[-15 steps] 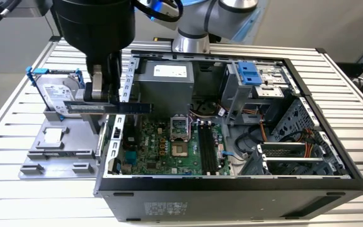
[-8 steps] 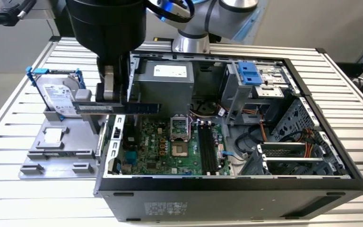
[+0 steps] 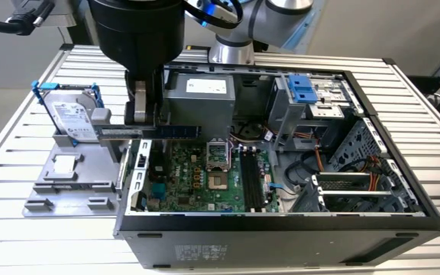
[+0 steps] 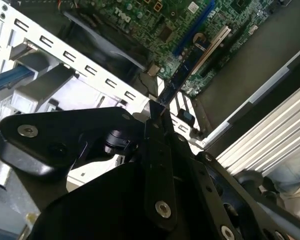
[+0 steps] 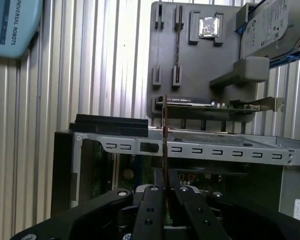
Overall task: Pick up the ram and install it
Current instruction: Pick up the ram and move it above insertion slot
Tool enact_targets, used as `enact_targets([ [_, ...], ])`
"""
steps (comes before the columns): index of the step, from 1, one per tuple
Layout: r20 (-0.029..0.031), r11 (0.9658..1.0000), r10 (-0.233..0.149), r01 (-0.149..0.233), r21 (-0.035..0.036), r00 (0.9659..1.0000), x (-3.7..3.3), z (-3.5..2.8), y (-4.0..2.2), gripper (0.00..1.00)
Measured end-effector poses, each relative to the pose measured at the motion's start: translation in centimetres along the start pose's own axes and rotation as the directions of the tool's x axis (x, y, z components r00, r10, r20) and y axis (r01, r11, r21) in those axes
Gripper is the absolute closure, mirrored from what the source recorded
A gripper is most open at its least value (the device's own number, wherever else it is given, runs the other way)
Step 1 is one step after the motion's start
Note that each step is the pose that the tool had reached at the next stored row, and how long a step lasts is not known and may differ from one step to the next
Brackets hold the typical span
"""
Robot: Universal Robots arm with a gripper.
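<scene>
My gripper (image 3: pixel 149 121) is shut on the ram (image 3: pixel 179 131), a thin dark bluish-green stick held on edge. In the exterior view it hangs over the open computer case's wall on the view's left, above the motherboard (image 3: pixel 193 172). The long black slots (image 3: pixel 251 179) lie further towards the view's right, apart from the stick. In the second wrist view the ram (image 4: pixel 182 75) juts out from between the fingers (image 4: pixel 157 150) over the green board. The first wrist view has the ram (image 5: pixel 164 135) edge-on, as a thin line above the case wall.
A grey fixture tray (image 3: pixel 67 177) beside the case carries a silver hard drive (image 3: pixel 71 114) in a blue frame and an expansion card (image 5: pixel 210 102). The case (image 3: pixel 281 220) holds a power supply (image 3: pixel 201 94), a drive cage (image 3: pixel 311 94) and loose cables. Slatted metal table (image 3: pixel 21 240) all around.
</scene>
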State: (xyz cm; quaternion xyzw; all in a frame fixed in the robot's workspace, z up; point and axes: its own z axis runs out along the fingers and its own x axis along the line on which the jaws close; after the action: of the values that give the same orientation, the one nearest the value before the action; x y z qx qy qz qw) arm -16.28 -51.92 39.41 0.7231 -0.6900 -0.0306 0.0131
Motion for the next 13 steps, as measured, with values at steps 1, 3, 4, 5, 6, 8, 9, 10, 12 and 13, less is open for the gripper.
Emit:
enact_targets([
  [1, 0.0, 1.0, 0.0, 0.0, 0.0, 1.0, 0.0, 0.0, 0.0, 1.0],
  [3, 0.0, 1.0, 0.0, 0.0, 0.0, 1.0, 0.0, 0.0, -0.01, 1.0],
  [4, 0.0, 1.0, 0.0, 0.0, 0.0, 1.0, -0.01, 0.03, -0.01, 1.0],
  [5, 0.0, 1.0, 0.0, 0.0, 0.0, 1.0, -0.01, 0.08, -0.02, 1.0],
  [6, 0.0001, 1.0, 0.0, 0.0, 0.0, 1.0, 0.0, 0.17, -0.02, 1.0],
  [8, -0.0001, 1.0, 0.0, 0.0, 0.0009, 1.0, 0.01, 0.41, -0.04, 1.0],
  [9, -0.0001, 1.0, 0.0, 0.0, 0.0022, 1.0, 0.01, 0.56, -0.05, 1.0],
  [10, -0.0002, 1.0, 0.0, 0.0, 0.0034, 1.0, 0.02, 0.68, -0.06, 1.0],
  [12, -0.0003, 1.0, 0.0, 0.0, 0.0072, 1.0, 0.02, 0.87, -0.06, 1.0],
  [13, -0.0008, 0.9999, 0.0, 0.0, 0.012, 1.0, 0.02, 0.92, -0.07, 1.0],
])
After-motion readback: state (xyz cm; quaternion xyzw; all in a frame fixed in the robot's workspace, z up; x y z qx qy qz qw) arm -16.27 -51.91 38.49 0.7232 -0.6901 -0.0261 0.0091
